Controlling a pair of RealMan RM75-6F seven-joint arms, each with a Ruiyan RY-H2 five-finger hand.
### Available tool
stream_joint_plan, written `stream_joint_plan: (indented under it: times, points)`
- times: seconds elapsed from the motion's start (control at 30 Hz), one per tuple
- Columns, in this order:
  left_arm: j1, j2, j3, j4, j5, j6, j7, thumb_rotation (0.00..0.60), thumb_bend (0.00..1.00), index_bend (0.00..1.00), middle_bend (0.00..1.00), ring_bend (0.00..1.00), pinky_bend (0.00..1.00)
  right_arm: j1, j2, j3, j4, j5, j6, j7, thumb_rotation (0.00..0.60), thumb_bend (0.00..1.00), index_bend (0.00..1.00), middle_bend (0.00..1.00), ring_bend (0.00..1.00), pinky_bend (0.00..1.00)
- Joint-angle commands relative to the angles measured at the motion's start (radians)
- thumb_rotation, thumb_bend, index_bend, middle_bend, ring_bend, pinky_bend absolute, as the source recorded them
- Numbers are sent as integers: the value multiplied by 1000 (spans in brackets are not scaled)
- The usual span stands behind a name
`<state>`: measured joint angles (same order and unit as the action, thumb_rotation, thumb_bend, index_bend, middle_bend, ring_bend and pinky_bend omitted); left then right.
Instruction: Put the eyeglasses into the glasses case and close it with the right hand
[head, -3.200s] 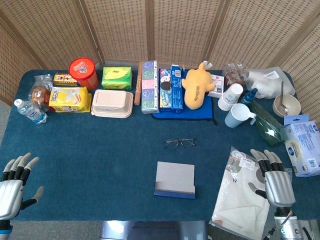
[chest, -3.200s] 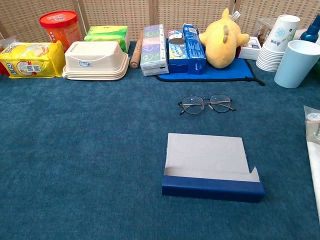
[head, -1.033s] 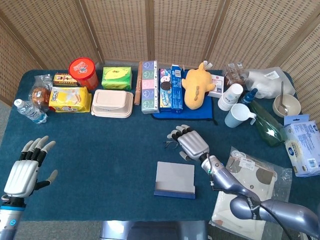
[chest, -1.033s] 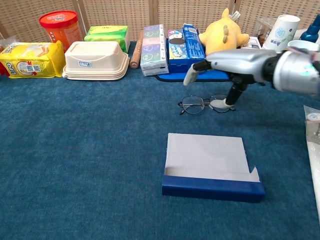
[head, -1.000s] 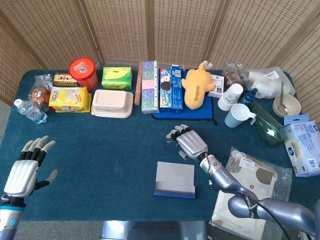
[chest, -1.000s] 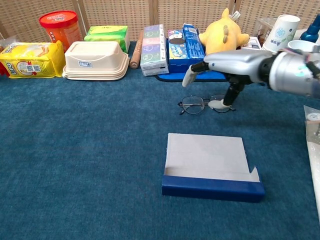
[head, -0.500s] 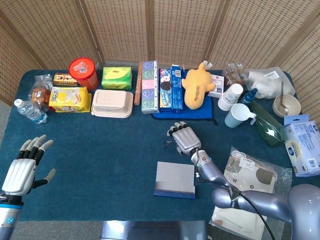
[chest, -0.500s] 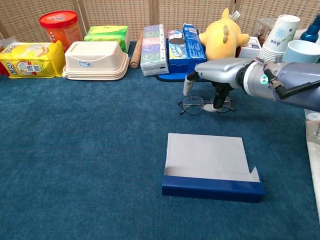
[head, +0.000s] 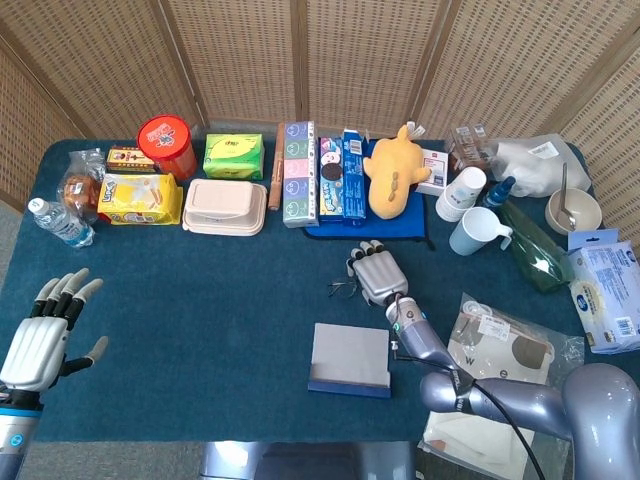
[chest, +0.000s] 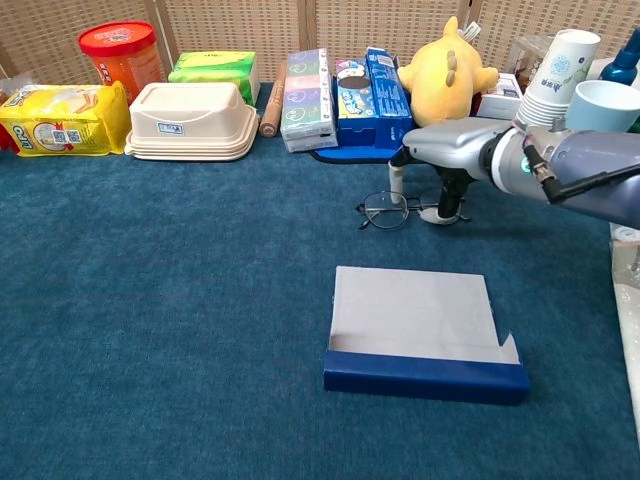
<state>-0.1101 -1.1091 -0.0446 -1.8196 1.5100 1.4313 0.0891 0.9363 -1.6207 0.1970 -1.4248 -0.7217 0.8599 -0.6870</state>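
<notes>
- Right hand (chest: 447, 150): palm down over the eyeglasses (chest: 392, 209), fingers pointed down. In chest view the fingertips (chest: 441, 216) rest on the table (chest: 180, 300) at the right lens, w/ another finger down behind the left lens. Frame not lifted. Whether any finger actually pinches the frame: cannot tell.
- Same hand in head view (head: 378, 274) covers most of the frame; only the left lens shows at its 9 o'clock edge.
- Eyeglasses lie flat on the blue cloth, at 12 o'clock from the glasses case (chest: 420, 335), apart from it.
- Glasses case: open, grey flap laid flat toward the eyeglasses, dark blue tray edge toward the robot. Nothing inside.
- Left hand (head: 40, 335): head view only, near table's left front corner, well apart from the case. Fingers spread and straight, holding nothing.
- Back row, approx. 12 o'clock from the case: yellow plush toy (chest: 447, 75) on a blue mat (chest: 440, 145), snack boxes (chest: 340, 92) just beside it at 9 o'clock, beige lunch box (chest: 192, 120) further at 9 o'clock.
- Light blue cup (chest: 600, 110) at 3 o'clock of the plush, next to a stack of paper cups (chest: 558, 75).
</notes>
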Motion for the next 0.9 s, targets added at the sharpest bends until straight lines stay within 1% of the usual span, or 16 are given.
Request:
stream_joint_plan:
  times: [0.03,0.3,0.57,0.9]
  points:
    - [-1,0,0,0,3,1,-1,600,284,117,42,0,0,-1,4,-5,-6,-4,7,6,600,354,403,211,114,131]
    - [2,2,5,-1,6,11,-6,600,285,117,42,0,0,1,-1,-13,8,-6,5,35,600,352,462,225,128,134]
    - [7,2,5,3,6,26,-13,600,285,117,41,0,0,17,-24,-13,40,-8,-13,58,600,348,498,245,150,138]
    - [12,6,6,12,2,36,-27,600,285,117,41,0,0,35,-52,-8,75,-13,-26,84,600,324,595,322,206,149]
